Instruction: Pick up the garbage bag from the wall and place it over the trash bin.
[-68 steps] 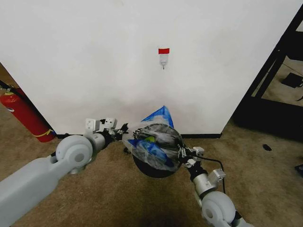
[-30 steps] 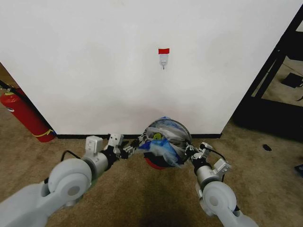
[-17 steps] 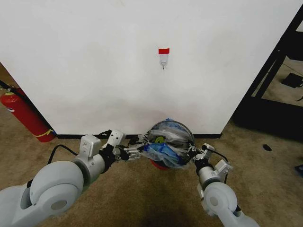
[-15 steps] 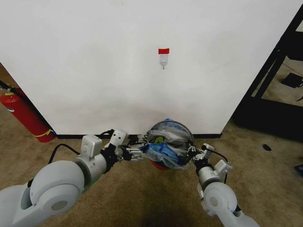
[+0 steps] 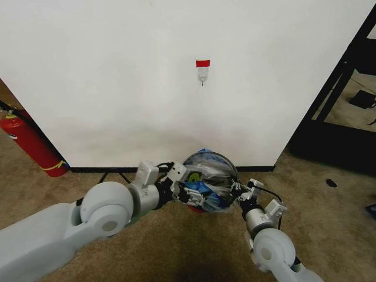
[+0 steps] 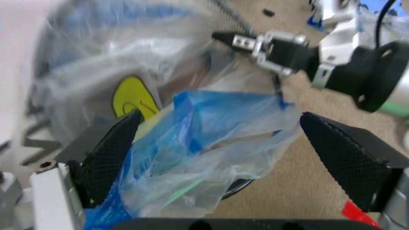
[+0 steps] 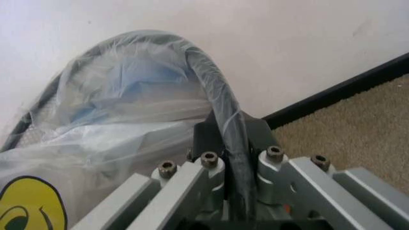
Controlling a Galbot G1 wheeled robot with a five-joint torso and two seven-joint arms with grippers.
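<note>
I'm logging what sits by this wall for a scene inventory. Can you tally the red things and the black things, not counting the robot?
Red: 3, the fire extinguisher, the tape strip and the red thing under the bin.
Black: 4, the trash bin, the baseboard, the rack on the right and the small thing on the floor near it.
Total: 7.

A crinkly translucent white plastic garbage bag [image 5: 207,176] with blue print and a yellow mark drapes over the round black wire-mesh trash bin [image 5: 196,206], at six o'clock beneath the plain white wall's [image 5: 117,70] hook.
</note>
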